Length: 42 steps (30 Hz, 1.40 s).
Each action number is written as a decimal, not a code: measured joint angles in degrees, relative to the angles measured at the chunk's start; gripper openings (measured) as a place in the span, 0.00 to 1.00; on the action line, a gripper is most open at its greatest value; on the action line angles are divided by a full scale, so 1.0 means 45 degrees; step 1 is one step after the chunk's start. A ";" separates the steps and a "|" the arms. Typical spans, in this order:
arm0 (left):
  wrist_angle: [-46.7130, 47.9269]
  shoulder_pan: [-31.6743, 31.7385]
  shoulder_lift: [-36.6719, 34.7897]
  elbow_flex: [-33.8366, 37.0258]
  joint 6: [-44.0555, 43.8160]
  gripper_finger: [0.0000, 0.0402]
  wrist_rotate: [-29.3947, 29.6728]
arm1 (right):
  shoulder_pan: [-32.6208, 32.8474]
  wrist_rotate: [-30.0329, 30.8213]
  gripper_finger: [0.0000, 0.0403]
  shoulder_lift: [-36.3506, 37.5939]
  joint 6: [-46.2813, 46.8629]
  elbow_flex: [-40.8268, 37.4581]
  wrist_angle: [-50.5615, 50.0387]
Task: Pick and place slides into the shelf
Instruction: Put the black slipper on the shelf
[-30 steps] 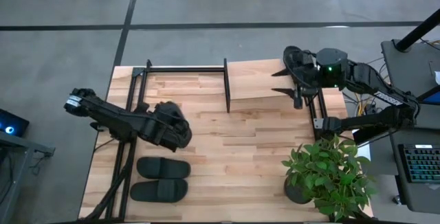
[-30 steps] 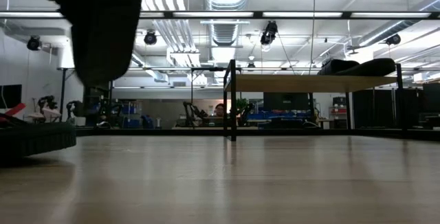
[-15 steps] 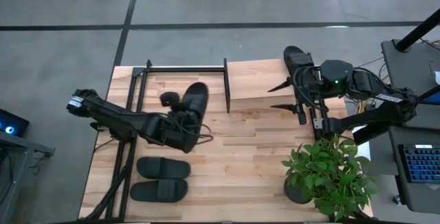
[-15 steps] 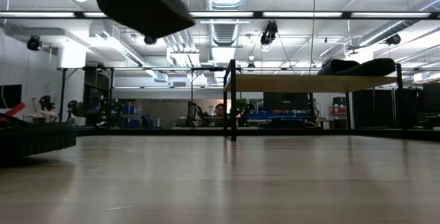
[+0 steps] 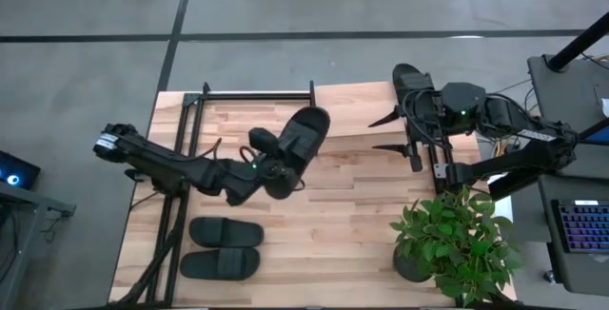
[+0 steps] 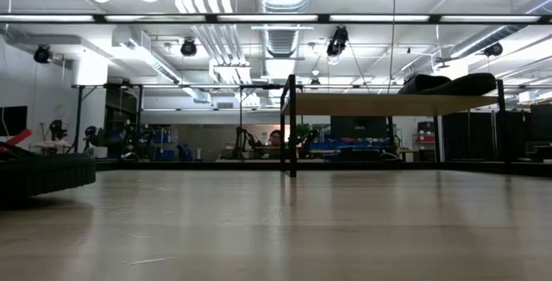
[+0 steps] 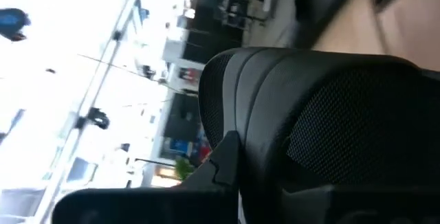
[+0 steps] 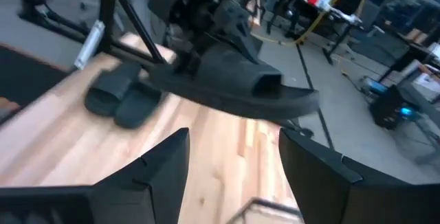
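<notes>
Currently catalogued, largest first.

1. Desk: light wood top, bearing everything below.
2. Shelf: low rack at the far side of the desk, light plank top on thin black side frames. Seen side-on in the low view, with open space under the plank.
3. Potted plant: near right corner, well apart from the work.
4. Left arm: reaching from the left edge toward the shelf.
5. Right arm: waiting at the right end of the shelf.
6. Carried slide: matte black, off the desk and tilted, toe near the left post of the shelf. Fills the left wrist view, so the landing spot is not shown there.
7. Shelved slide: lying on the plank at its far right end.
8. Two resting slides: side by side on the desk, near left, untouched.
9. Left end effector: clenched on the carried slide at its strap.
10. Right end effector: fingers spread, holding nothing, just beside the shelved slide.

Handling note, as judgement: level the sole before lowering. Clear the black post rather than clipping it. Set down on bare plank left of the shelved slide, leaving room for two more. Release only once flat. Keep away from the spread right fingers.
</notes>
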<state>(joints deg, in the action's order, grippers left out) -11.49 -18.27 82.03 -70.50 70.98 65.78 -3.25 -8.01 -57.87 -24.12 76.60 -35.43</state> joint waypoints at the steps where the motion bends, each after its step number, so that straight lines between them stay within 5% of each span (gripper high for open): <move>1: -0.0473 0.0058 0.0031 0.0009 0.0443 0.00 -0.0204 | -0.0003 -0.0241 0.53 -0.0050 0.0108 0.0000 0.0190; 5: -0.1575 0.0461 0.0307 0.0016 0.1628 0.00 -0.1280 | 0.0007 -0.0460 0.53 -0.0384 0.0048 0.0005 0.0545; 9: -0.1766 0.0838 0.0484 0.0029 0.1652 0.00 -0.1736 | 0.0023 -0.0227 0.53 -0.0662 -0.2144 0.0005 0.0228; 22: -0.1521 0.1018 0.0328 0.0016 0.0132 0.00 -0.2815 | 0.1182 0.3566 0.53 -0.1502 -1.0093 -0.0102 0.0165; 27: -0.1252 0.1143 0.0318 0.0016 -0.0658 0.00 -0.3067 | 0.1833 0.5946 0.53 -0.2179 -1.1119 -0.0112 0.1189; 42: -0.0888 0.1178 0.0318 0.0011 -0.1716 0.00 -0.4139 | 0.2056 0.7485 0.53 -0.2852 -1.2648 -0.0107 0.2115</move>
<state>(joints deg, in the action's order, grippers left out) -15.49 -12.97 83.46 -70.46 63.26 47.16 6.00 25.67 -70.71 -81.03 76.12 -25.91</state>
